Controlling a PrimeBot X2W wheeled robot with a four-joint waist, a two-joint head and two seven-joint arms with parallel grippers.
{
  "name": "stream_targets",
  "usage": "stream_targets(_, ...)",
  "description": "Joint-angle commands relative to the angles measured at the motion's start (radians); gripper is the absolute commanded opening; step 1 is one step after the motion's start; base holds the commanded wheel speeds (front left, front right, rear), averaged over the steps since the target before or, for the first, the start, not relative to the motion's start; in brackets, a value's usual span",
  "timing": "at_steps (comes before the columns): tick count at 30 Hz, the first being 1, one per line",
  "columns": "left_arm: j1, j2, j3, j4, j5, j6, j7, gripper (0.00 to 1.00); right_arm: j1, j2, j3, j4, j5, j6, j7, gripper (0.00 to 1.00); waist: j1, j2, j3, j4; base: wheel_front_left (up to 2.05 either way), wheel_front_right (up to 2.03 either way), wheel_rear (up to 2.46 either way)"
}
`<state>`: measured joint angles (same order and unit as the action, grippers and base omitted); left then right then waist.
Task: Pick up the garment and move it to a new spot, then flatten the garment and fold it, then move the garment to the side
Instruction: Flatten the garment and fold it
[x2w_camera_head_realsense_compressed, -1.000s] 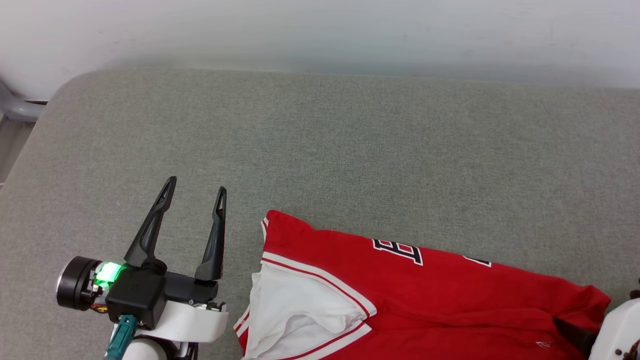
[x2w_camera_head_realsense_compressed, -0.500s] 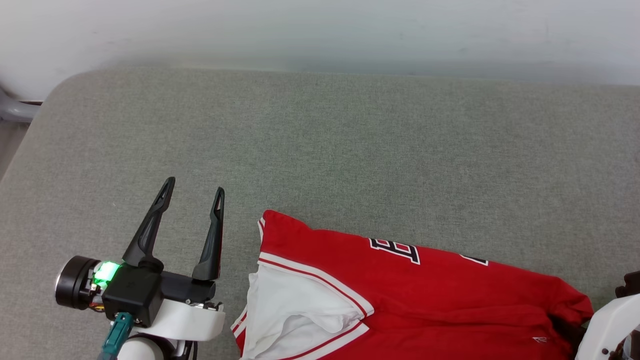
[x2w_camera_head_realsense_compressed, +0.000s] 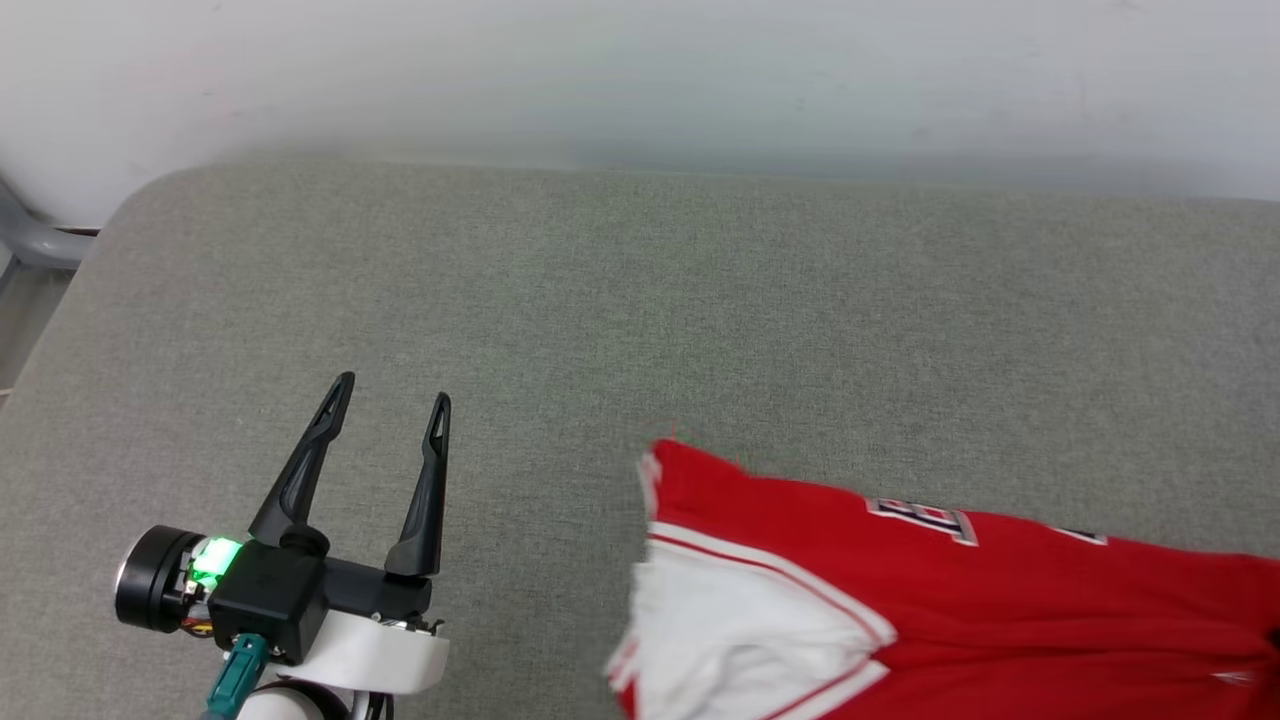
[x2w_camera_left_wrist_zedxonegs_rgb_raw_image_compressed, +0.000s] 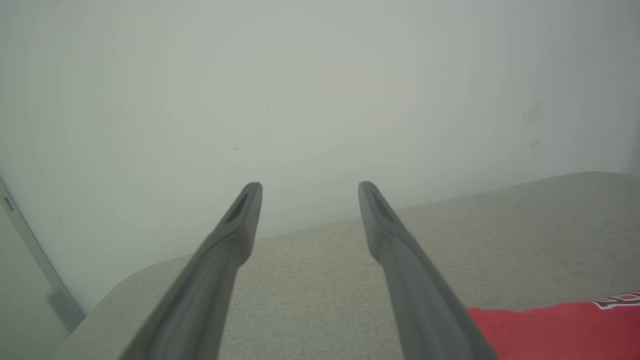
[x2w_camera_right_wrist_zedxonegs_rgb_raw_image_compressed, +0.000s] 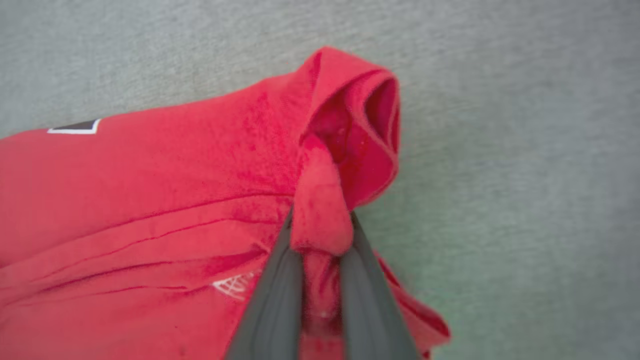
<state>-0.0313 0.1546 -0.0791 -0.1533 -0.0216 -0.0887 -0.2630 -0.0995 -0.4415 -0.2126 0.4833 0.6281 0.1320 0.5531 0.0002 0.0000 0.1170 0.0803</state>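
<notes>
Padding (x2w_camera_head_realsense_compressed: 700, 300), grey and wide, spreads across the head view up to a pale wall (x2w_camera_head_realsense_compressed: 640, 70) along the top edge. Plenty of bare cushion lies in the centre and upper part of the frame.

Now the garment (x2w_camera_head_realsense_compressed: 950, 600): it sits in the lower right of the head view, red body uppermost, with its long axis running from mid-frame out through the right edge and tilting slightly downward as it goes. Its near end shows a white sleeve (x2w_camera_head_realsense_compressed: 730, 630) with striped trim, and black lettering (x2w_camera_head_realsense_compressed: 920, 520) sits along the top edge of the red. The outlines look a little blurred.

The left gripper (x2w_camera_head_realsense_compressed: 393, 388) is in the lower left with its fingers spread apart and nothing between them. It points up the frame and stands well apart from the sleeve end. From the left wrist view the garment (x2w_camera_left_wrist_zedxonegs_rgb_raw_image_compressed: 550, 325) is just a red strip at the lower right corner, off to the side of the fingers rather than ahead of them.

The right gripper (x2w_camera_right_wrist_zedxonegs_rgb_raw_image_compressed: 322, 225) is the one doing the work. In the right wrist view its fingers are pinched together on a bunched red fold (x2w_camera_right_wrist_zedxonegs_rgb_raw_image_compressed: 320, 220) at the garment's (x2w_camera_right_wrist_zedxonegs_rgb_raw_image_compressed: 150, 200) far end, and the cloth trails away to the left of that frame.

So the move ahead looks to be the right arm's. It has the cloth, and the garment's length lies between the two grippers.
</notes>
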Motion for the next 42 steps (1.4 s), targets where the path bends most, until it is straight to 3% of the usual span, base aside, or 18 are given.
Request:
stream_targets(1, 0.010, -0.002, 0.003, 0.003, 0.000, -0.006, -0.002, 1.00, -0.014, -0.029, -0.020, 0.017, -0.024, -0.002, -0.014, 0.00, -0.0002, 0.0000, -0.005, 0.001, 0.00, 0.00, 0.00)
stream_targets(7, 0.029, -0.013, 0.007, 0.009, -0.001, -0.011, -0.002, 1.00, -0.020, -0.039, -0.041, 0.018, -0.063, -0.002, -0.008, 0.00, -0.0002, 0.0000, -0.035, 0.007, 0.00, 0.00, 0.00)
stream_targets(14, 0.066, -0.027, 0.007, 0.017, -0.006, -0.016, -0.002, 1.00, 0.055, 0.011, -0.011, -0.134, -0.055, -0.002, 0.059, 0.00, -0.0002, 0.0000, -0.093, 0.010, 0.00, 0.00, 0.00)
stream_targets(24, 0.095, -0.049, 0.019, 0.012, -0.007, -0.022, -0.002, 1.00, 0.210, 0.144, -0.013, -0.501, -0.072, -0.002, 0.253, 0.00, -0.0002, 0.0000, -0.127, 0.018, 0.00, 0.00, 0.00)
stream_targets(32, 0.088, -0.057, 0.029, 0.014, -0.008, -0.029, -0.002, 1.00, 0.245, 0.298, 0.084, -0.698, -0.053, -0.002, 0.338, 0.00, -0.0002, 0.0000, -0.116, 0.044, 0.00, 0.00, 0.00)
stream_targets(37, 0.076, -0.060, 0.040, 0.015, -0.009, -0.031, -0.002, 1.00, 0.242, 0.368, 0.169, -0.728, -0.021, -0.002, 0.329, 0.00, -0.0002, 0.0000, -0.106, 0.064, 0.00, 0.00, 0.00)
stream_targets(42, 0.067, -0.060, 0.046, 0.017, -0.007, -0.035, -0.002, 1.00, 0.209, 0.390, 0.248, -0.689, 0.026, -0.002, 0.257, 0.00, -0.0002, 0.0000, -0.097, 0.079, 0.00, 0.00, 0.00)
